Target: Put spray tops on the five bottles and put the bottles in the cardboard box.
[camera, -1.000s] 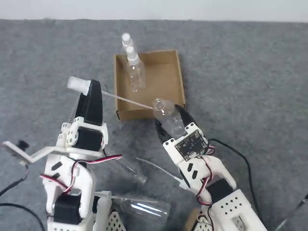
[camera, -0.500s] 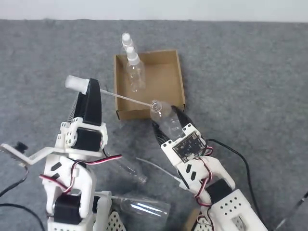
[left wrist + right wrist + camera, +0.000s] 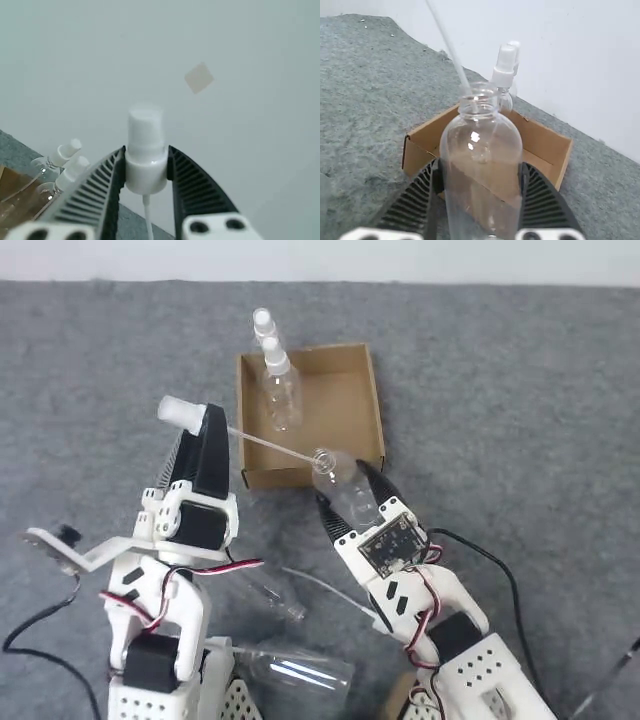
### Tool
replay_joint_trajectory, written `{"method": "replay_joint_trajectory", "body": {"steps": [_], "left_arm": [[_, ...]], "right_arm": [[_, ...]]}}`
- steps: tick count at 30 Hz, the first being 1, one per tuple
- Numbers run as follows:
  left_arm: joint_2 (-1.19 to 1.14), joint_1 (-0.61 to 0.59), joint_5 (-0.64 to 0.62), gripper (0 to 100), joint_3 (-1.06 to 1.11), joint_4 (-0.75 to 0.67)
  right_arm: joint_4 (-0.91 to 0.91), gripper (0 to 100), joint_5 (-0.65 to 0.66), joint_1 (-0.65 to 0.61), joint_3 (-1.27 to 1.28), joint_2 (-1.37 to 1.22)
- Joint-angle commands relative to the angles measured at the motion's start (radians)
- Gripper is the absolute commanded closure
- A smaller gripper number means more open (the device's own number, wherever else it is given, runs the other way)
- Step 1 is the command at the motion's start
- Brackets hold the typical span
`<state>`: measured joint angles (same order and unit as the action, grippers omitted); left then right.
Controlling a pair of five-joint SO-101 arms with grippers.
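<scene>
Left gripper (image 3: 196, 421) has its fingers pinched on the collar of a spray top (image 3: 175, 411); in the left wrist view the white head stands up between the two black fingers (image 3: 112, 172). The thin dip tube (image 3: 270, 443) trails out from under it. Right gripper (image 3: 347, 488) is clamped around the belly of an uncapped bottle (image 3: 350, 495), a finger on each side, neck free. In the right wrist view the tube tip sits just inside the bottle's mouth (image 3: 479, 97).

The relation that matters, from the high view: the spray top lies between 9 and 10 o'clock from the mouth, well apart from it, with only the tube bridging the gap. The tube's long axis runs roughly 9:30 to 3:30. The bottle's own axis points its neck toward about 11 o'clock, so the two lines look crossed rather than shared. I judge the left arm has to swing the top around behind the neck and feed the tube down the bottle's axis before the collar can seat; pushed at this angle, the tube would likely bow or pop out.

The cardboard box (image 3: 377, 405) sits at 12 o'clock from the held bottle, just beyond it, with two capped bottles standing inside.
</scene>
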<state>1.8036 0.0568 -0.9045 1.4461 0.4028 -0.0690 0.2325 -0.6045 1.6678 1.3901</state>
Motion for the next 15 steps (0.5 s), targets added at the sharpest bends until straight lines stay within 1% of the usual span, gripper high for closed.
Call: {"method": "replay_joint_trajectory", "body": {"steps": [1,8,15], "left_arm": [[0.015,0.055,0.068,99,-0.005,-0.029],[0.015,0.166,0.180,99,0.041,-0.034],[0.015,0.216,0.249,99,0.059,-0.034]], "right_arm": [[0.016,93.6,0.017,-0.007,0.014,0.024],[0.001,93.6,0.012,-0.008,0.020,0.024],[-0.013,93.6,0.012,-0.028,0.021,0.024]]}}
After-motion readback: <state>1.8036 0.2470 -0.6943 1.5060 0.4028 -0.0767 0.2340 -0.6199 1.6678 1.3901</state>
